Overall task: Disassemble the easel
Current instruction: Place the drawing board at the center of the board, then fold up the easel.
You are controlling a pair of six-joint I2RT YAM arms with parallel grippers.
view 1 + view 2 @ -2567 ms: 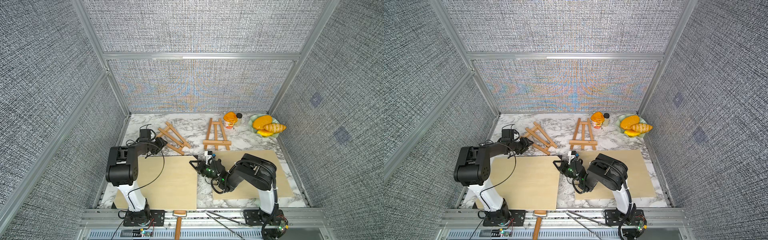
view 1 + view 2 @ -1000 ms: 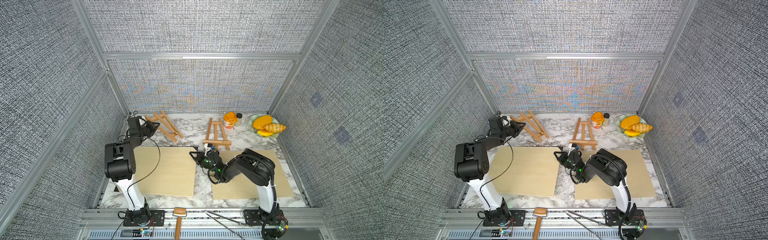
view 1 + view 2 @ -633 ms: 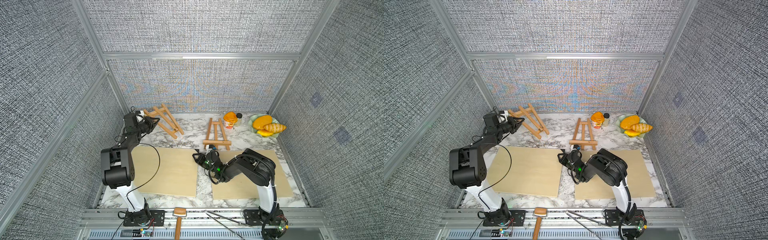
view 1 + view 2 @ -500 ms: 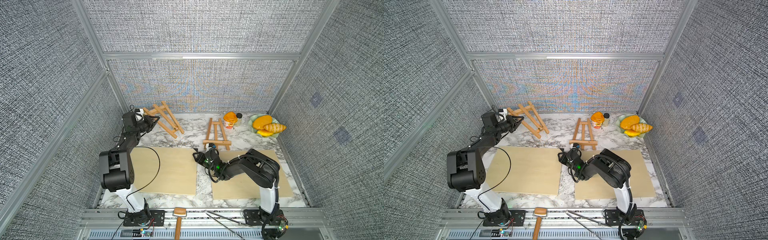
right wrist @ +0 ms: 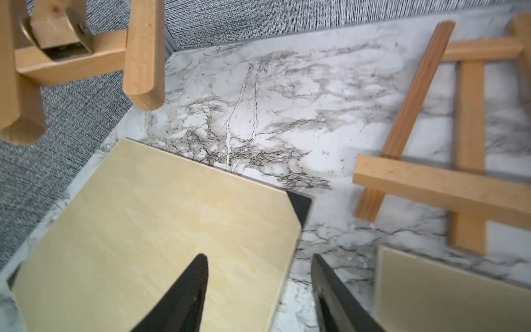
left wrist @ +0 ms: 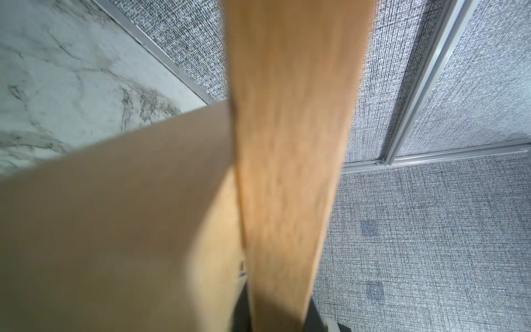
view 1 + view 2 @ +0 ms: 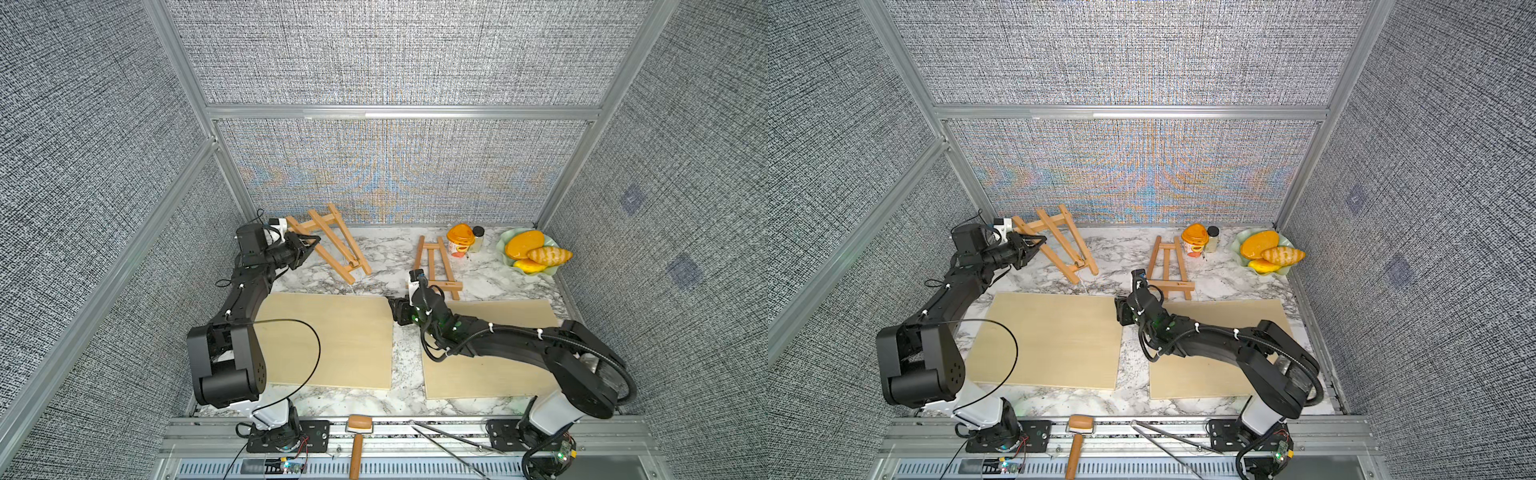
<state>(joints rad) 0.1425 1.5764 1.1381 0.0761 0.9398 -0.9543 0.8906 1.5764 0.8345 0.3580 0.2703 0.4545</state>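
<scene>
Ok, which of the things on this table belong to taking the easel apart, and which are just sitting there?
Job in hand:
- held easel, clamped in the left gripper
- flat easel
- right gripper, open at the left board edge
- right board, probably

Lying about:
- orange cup
- small jar
- green plate of food
- small roller
- tongs

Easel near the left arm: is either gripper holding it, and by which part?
The left gripper is shut on one outer leg of the easel, away from its hinged tip. The right gripper is open, holding nothing.
</scene>
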